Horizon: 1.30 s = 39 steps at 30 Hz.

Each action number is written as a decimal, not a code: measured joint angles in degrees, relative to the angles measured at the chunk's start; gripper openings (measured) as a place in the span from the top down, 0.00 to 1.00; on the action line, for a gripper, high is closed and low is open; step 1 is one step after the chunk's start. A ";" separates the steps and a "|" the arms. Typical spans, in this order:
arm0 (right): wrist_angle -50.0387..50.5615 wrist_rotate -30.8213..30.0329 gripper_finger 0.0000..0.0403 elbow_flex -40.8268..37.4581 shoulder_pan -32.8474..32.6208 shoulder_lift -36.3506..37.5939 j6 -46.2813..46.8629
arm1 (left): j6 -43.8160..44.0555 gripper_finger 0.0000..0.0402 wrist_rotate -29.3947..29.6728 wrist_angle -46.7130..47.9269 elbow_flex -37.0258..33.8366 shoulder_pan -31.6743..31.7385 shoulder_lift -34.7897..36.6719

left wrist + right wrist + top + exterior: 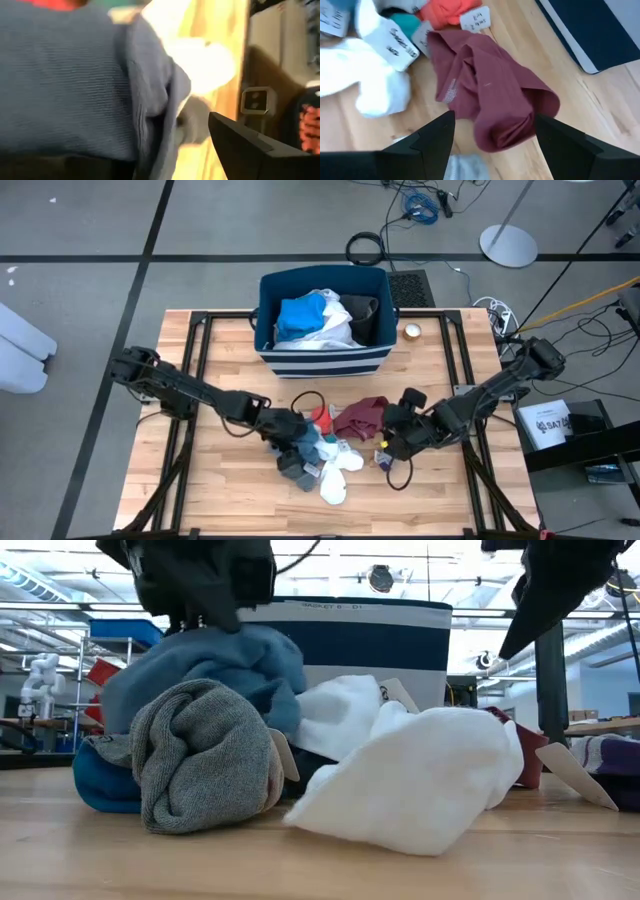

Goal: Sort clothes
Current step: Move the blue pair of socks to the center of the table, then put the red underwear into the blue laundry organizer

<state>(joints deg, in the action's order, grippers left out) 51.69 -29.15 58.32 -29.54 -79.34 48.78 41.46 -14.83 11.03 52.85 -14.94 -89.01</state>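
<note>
A pile of clothes lies on the wooden table in front of the navy striped bin (322, 360). It holds a blue-grey garment (220, 665), a rolled grey piece (200, 755), white socks (335, 472), a red-orange piece (320, 415) and a maroon garment (490, 95). My left gripper (284, 440) is open and sits low on the blue-grey garment at the pile's left. My right gripper (495, 120) is open above the maroon garment, with its fingers on either side of the garment's near end and touching nothing. My left gripper comes down slanting from the table's left onto the top of the blue-grey garment (75, 80). The cloth lies over one finger and hides it. The other finger (240, 145) stands clear beside the cloth. The garment rests on the pile and is not pinched.
The bin holds a bright blue piece (300, 315), white cloth (330, 330) and a dark piece (362, 315). A small round object (411, 332) lies right of the bin. White paper tags (400, 42) hang on the clothes. Bare wood shows along the near edge.
</note>
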 joint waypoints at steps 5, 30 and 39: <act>-2.89 1.22 0.35 -4.33 2.27 -0.03 -0.52 | -0.23 0.39 3.80 20.43 3.17 3.54 0.89; -15.20 5.06 0.41 -8.62 10.35 -10.04 -12.24 | -4.86 0.39 10.73 11.49 3.71 5.03 7.36; -12.59 5.05 0.93 -8.61 10.76 -9.95 -14.00 | -10.63 0.39 10.51 4.78 3.68 3.90 7.01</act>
<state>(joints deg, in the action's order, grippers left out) 39.10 -24.10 49.71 -18.77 -89.30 34.78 30.83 -4.32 15.81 56.53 -11.05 -82.00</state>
